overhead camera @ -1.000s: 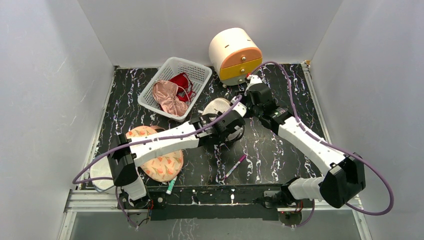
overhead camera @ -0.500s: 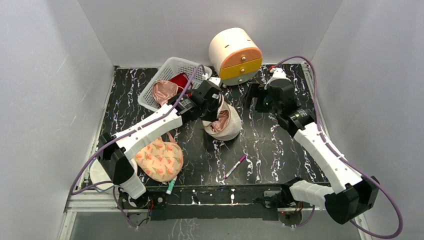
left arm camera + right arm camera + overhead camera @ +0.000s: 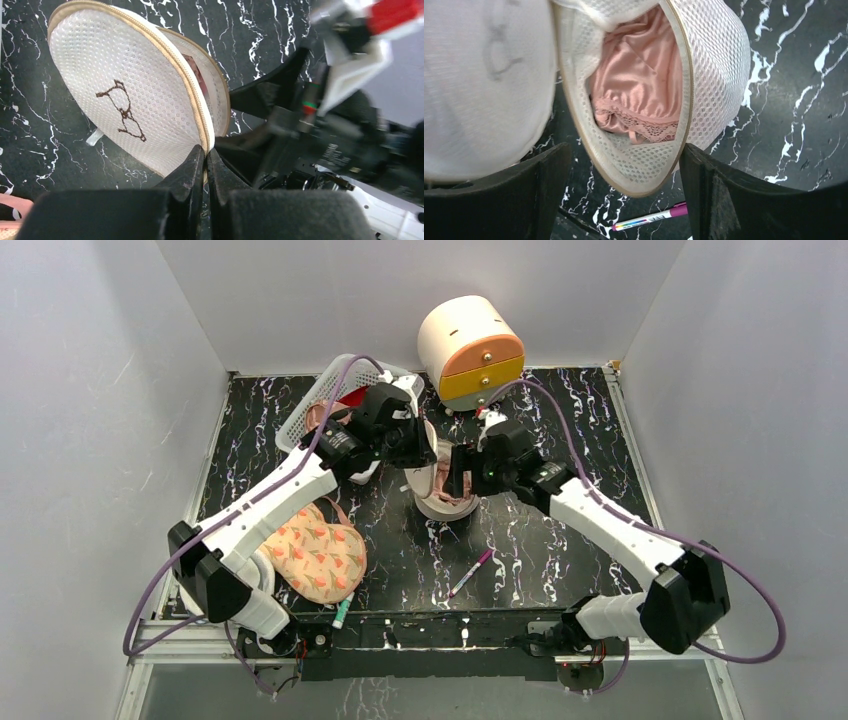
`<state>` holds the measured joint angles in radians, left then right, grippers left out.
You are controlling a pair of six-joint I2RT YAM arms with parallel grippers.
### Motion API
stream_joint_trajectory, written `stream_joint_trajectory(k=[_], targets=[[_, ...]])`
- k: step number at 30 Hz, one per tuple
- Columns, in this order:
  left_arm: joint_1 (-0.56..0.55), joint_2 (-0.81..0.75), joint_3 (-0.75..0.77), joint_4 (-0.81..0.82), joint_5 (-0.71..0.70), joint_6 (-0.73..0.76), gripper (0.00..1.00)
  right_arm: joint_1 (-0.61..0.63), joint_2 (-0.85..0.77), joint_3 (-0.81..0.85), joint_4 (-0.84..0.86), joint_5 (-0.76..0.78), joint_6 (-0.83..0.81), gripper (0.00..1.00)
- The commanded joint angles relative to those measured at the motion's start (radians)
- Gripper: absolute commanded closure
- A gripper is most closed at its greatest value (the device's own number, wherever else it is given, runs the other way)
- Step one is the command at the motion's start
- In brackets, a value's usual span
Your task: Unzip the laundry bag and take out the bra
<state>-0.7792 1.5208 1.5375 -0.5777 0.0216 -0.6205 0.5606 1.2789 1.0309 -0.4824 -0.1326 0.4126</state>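
Note:
The laundry bag (image 3: 440,495), a round beige-white mesh drum, stands mid-table with its lid swung open. My left gripper (image 3: 418,448) is shut on the zip rim of the lid (image 3: 206,147). The lid's flat face (image 3: 125,100) carries the dark bra outline. A pink satin bra with lace trim (image 3: 639,90) lies inside the open bag (image 3: 719,75). My right gripper (image 3: 624,152) is open and empty, one finger on each side of the bag's lower rim, just in front of the opening. In the top view it (image 3: 458,472) sits against the bag's right side.
A white lattice basket (image 3: 385,385) with pink and red garments stands at the back left. A cream and orange round drawer box (image 3: 470,345) is at the back. A peach floral padded piece (image 3: 315,555) lies front left. A magenta pen (image 3: 470,572) lies near the front.
My left gripper has pulled the bag's lid up and towards the back, opening the bag. My right gripper swung away to the back right, then came in to the bag's opening.

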Motion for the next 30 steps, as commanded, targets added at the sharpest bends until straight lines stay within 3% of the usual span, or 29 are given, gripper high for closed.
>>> stream_joint_trajectory(k=[1,4,8,19,30], targets=[[0.01,-0.065,-0.006,0.011,0.042,-0.012,1.0,0.028,0.046,0.045,-0.021,0.215,0.051,0.27],[0.017,-0.09,-0.022,0.004,0.037,-0.012,1.0,0.027,0.034,0.024,-0.039,0.356,0.043,0.29],[0.027,-0.125,-0.063,0.024,0.048,-0.019,1.0,0.024,-0.012,-0.034,0.009,0.405,0.02,0.29],[0.051,-0.211,-0.136,-0.004,0.033,-0.035,1.0,0.018,-0.002,-0.098,0.114,0.419,0.022,0.58],[0.056,-0.314,-0.314,-0.169,-0.101,-0.061,1.0,0.018,-0.094,-0.204,0.309,0.412,-0.087,0.98]])
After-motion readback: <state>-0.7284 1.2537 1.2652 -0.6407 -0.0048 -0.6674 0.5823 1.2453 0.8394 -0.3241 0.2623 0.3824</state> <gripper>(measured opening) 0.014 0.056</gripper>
